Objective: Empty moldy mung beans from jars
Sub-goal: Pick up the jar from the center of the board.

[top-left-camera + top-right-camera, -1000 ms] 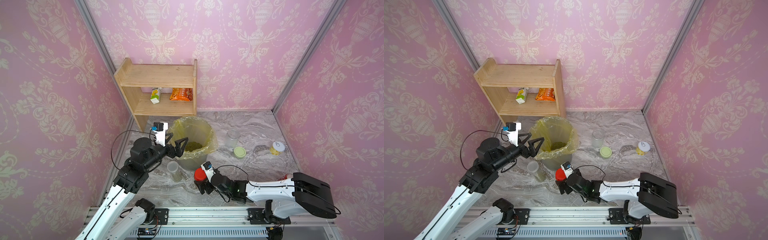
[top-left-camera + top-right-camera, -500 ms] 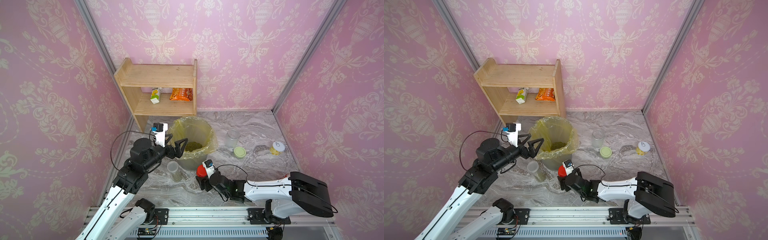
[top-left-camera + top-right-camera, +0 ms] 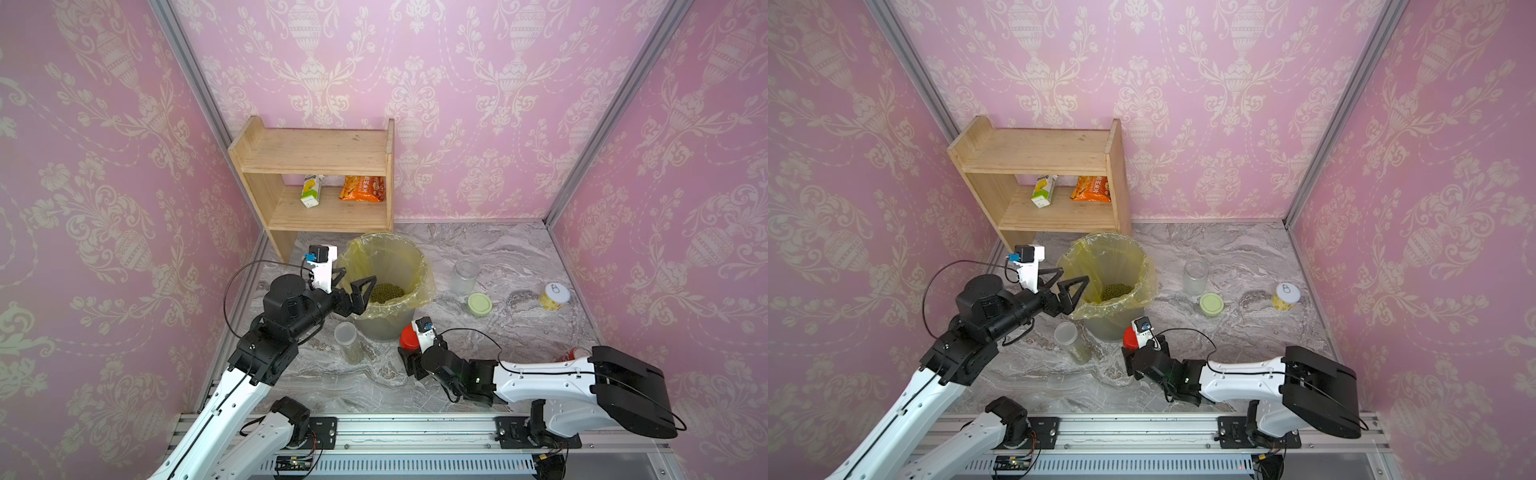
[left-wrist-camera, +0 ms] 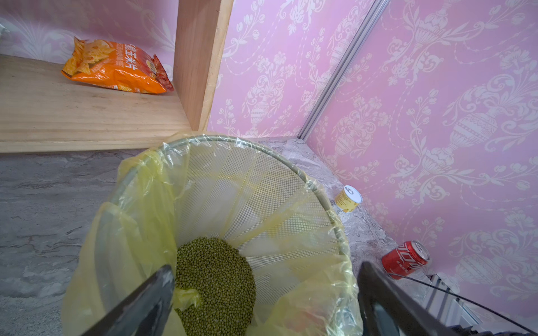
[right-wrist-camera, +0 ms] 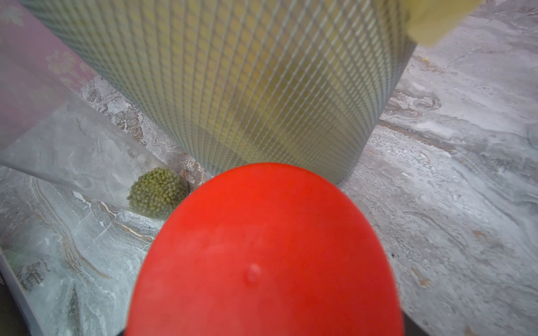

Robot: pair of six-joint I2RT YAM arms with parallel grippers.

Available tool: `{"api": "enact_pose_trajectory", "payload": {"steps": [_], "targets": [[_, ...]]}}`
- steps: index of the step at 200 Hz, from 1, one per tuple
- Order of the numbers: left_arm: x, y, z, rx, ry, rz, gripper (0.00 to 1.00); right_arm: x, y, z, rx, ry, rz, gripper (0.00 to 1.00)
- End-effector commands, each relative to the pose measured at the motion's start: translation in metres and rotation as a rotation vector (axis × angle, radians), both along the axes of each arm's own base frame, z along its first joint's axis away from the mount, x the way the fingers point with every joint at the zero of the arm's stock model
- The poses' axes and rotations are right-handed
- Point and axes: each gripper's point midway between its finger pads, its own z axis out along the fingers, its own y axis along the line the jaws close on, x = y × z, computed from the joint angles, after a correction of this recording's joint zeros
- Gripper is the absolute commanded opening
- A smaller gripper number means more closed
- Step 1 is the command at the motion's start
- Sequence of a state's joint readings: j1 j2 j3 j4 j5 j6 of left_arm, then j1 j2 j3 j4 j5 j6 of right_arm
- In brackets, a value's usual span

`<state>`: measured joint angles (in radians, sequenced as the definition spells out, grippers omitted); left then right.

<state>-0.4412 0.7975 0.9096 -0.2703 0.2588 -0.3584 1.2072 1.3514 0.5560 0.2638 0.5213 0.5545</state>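
— Lower centre in a top view, is the right gripper (image 3: 409,354) holding anything?
— Yes, it has the red-lidded jar (image 3: 407,337) clamped. Mid-frame, the left gripper (image 3: 359,275) gapes over the bin (image 3: 422,267), mung beans (image 3: 386,292) inside.

The bin (image 5: 262,87) is fine grey metal mesh, lined with a thin, glossy, crinkled yellow plastic bag (image 4: 131,218). The beans (image 4: 215,276) look dull and granular. The red lid (image 5: 262,261) is smooth matt plastic. The slim jar (image 5: 87,163) is clear plastic, slightly cloudy. The shelf (image 3: 316,151) is pale bare wood, matt. The table (image 3: 498,249) is smooth, marble-patterned. The chip bag (image 4: 116,69) is shiny foil, the can (image 4: 404,257) glossy metal.
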Motion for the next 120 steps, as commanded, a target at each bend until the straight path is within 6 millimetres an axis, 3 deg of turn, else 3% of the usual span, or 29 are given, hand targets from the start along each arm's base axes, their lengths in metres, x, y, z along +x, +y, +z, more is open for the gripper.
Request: {"api": "enact_pose_trajectory", "payload": {"steps": [1,51,120], "targets": [[0.002,-0.009,0.000,-0.023,0.014,-0.047,0.99,0.001,-0.020,0.009,-0.009,-0.026,-0.059,0.64],[0.008,-0.016,0.004,-0.036,-0.002,-0.070,0.99,0.005,-0.069,0.042,-0.008,-0.073,-0.144,0.63],[0.020,-0.027,0.011,-0.056,-0.016,-0.101,0.99,0.000,-0.153,0.136,0.103,-0.161,-0.244,0.60]]}}
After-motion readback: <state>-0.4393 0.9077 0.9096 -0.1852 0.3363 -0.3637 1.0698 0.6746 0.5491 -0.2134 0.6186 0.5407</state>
